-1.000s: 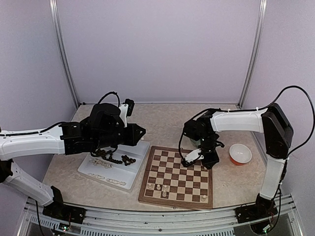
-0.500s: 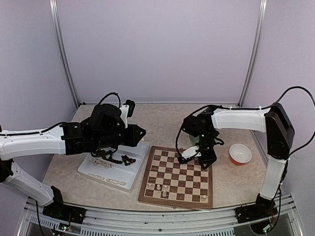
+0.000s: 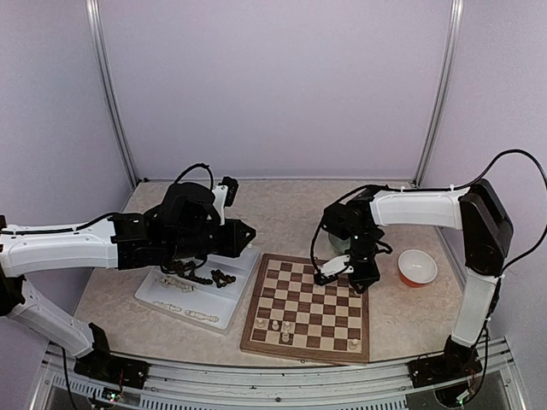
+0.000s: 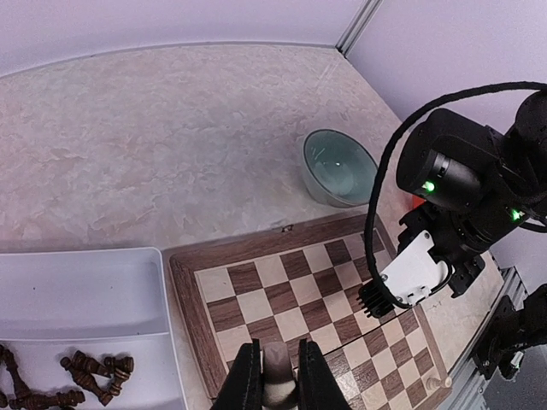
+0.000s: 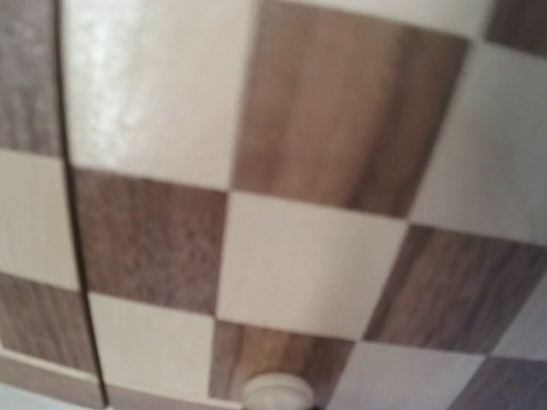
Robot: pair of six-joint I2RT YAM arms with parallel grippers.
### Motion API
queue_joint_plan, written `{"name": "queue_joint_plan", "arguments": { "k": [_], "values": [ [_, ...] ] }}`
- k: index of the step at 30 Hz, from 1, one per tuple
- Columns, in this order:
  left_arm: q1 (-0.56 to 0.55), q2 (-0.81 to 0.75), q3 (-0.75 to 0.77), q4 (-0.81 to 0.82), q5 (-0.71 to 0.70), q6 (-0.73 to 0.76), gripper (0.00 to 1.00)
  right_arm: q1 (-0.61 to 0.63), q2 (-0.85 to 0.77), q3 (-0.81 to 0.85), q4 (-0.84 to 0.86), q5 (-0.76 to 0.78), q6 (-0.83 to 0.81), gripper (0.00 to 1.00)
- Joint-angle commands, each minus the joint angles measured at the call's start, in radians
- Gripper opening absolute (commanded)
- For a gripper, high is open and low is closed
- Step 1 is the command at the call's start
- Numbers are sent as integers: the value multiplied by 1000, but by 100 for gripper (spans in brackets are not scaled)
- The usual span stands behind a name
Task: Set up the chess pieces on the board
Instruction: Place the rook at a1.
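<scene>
The board (image 3: 301, 351) lies at the table's front centre, with a few cream-white chess pieces (image 3: 274, 325) on its near rows. Dark chess pieces (image 3: 198, 275) lie in the white tray (image 3: 229, 297) to its left. My left gripper (image 3: 249, 231) hovers over the tray's far right corner. In the left wrist view that gripper (image 4: 273, 363) is shut on a cream-white piece (image 4: 279, 386) above the board's (image 4: 256, 303) left edge. My right gripper (image 3: 352, 280) points down onto the board's far right squares. The right wrist view shows blurred squares (image 5: 299, 256) and a cream piece top (image 5: 276, 394), but no fingers.
An orange-red bowl (image 3: 417, 267) stands right of the board. A grey-green bowl (image 4: 339, 166) sits beyond the board's far edge, behind the right arm. Cream pieces (image 3: 202, 317) lie in the tray's near compartment. Walls close in on three sides.
The right gripper has stayed almost still over the board's far right squares. The left arm has edged a little to the right, still holding its piece.
</scene>
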State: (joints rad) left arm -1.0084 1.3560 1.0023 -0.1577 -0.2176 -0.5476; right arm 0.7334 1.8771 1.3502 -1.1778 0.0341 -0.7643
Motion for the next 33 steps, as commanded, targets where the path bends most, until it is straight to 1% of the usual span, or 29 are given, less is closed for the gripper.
{"name": "queue_joint_plan", "arguments": {
  "k": [1, 6, 11, 13, 19, 23, 29, 33],
  "values": [
    [6, 9, 1, 15, 7, 15, 0, -13, -29, 7, -4, 1, 9, 14],
    [6, 12, -1, 13, 8, 17, 0, -13, -34, 42, -22, -18, 6, 6],
    [14, 3, -7, 0, -12, 15, 0, 24, -37, 143, -42, -33, -6, 4],
    [26, -5, -15, -8, -19, 7, 0, 66, -30, 207, -52, -77, -6, 4],
    [83, -52, -50, -57, -69, -59, 0, 248, 3, 347, -47, -107, -11, 3],
    [117, -123, -94, -90, -117, -105, 0, 349, 42, 437, -61, -135, -39, 4],
    [155, -257, -164, -90, -135, -141, 0, 495, 133, 499, -85, -92, -68, 4],
    [157, -303, -193, -90, -134, -150, 0, 555, 203, 555, -103, -76, -77, 4]
  ]
}}
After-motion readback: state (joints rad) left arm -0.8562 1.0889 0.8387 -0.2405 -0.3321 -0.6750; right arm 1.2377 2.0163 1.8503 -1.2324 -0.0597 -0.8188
